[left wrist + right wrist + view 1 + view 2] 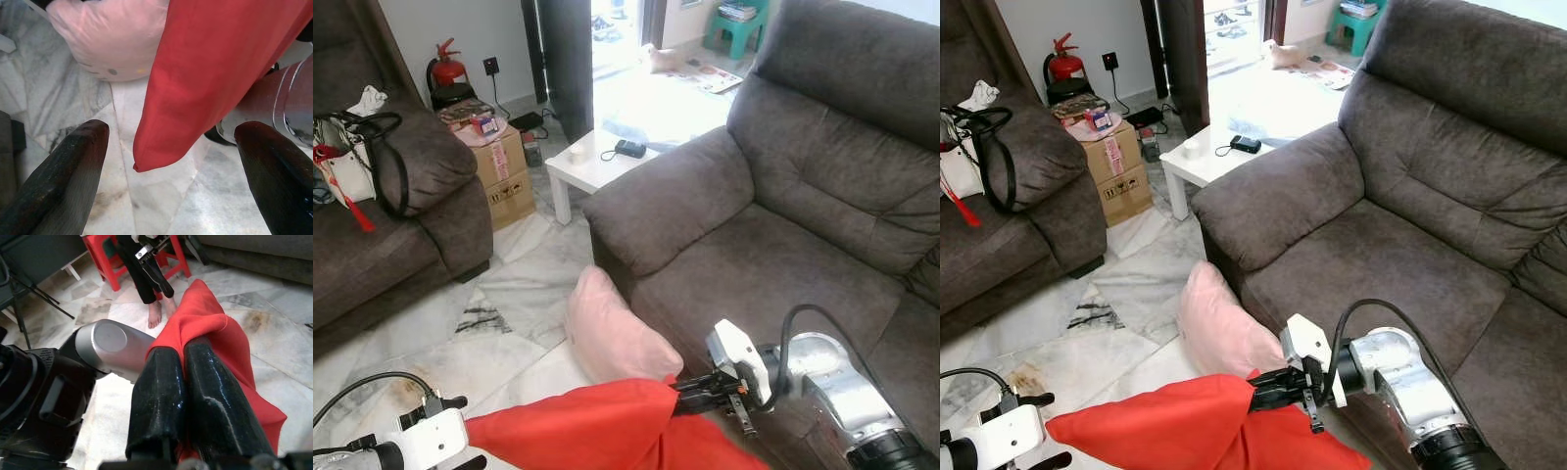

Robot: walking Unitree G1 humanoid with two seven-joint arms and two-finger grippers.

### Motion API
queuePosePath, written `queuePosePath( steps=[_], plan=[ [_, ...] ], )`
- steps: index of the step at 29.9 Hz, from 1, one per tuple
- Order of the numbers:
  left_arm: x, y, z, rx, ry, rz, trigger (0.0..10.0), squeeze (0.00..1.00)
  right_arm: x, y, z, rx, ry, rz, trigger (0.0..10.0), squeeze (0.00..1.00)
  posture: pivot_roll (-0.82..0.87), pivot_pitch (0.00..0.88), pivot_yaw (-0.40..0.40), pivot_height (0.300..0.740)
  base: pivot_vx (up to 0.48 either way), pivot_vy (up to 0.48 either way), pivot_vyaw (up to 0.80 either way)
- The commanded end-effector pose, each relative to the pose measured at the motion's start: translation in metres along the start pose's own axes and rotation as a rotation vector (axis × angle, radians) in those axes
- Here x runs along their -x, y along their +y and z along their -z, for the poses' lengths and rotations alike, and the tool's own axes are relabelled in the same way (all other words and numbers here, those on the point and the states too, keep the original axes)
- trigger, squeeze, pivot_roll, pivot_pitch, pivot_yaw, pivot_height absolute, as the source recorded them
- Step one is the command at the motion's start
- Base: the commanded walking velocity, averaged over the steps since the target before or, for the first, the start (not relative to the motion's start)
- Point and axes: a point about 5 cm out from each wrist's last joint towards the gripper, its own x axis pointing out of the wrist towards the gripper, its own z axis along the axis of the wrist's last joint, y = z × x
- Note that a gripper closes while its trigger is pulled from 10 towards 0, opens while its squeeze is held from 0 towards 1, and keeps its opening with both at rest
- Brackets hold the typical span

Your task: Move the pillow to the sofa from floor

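Observation:
A red pillow hangs low over the marble floor in front of me. My right gripper is shut on one edge of it, the red cloth pinched between the two black fingers. My left gripper is open beside the pillow's lower corner and touches nothing. A pink pillow stands on the floor, leaning against the front of the grey sofa, just beyond the red one. The sofa's seat cushion is beyond my right arm.
A white side table stands by the sofa's arm. A cardboard box and a fire extinguisher are beyond it. A second sofa with a bag is at left. A person's legs show behind.

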Motion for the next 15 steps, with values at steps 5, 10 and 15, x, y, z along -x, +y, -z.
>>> queuePosePath(
  steps=[5,10,15],
  plan=[
    [-0.012,-0.006,0.012,0.038,0.021,0.061,10.0,0.00,-0.001,0.005,-0.026,0.106,-0.073,-0.077,10.0,0.00,0.09,0.083,-0.061,0.740,0.000,0.000,0.00],
    [-0.016,-0.001,0.018,0.023,0.047,0.038,10.0,0.00,0.001,0.007,-0.028,0.110,-0.074,-0.083,10.0,0.00,0.08,0.080,-0.063,0.740,0.000,0.000,0.00],
    [-0.024,0.005,0.015,0.041,0.020,0.019,10.0,0.00,0.002,0.008,-0.029,0.112,-0.074,-0.083,10.0,0.00,0.07,0.077,-0.061,0.740,0.000,0.000,0.00]
  ],
)
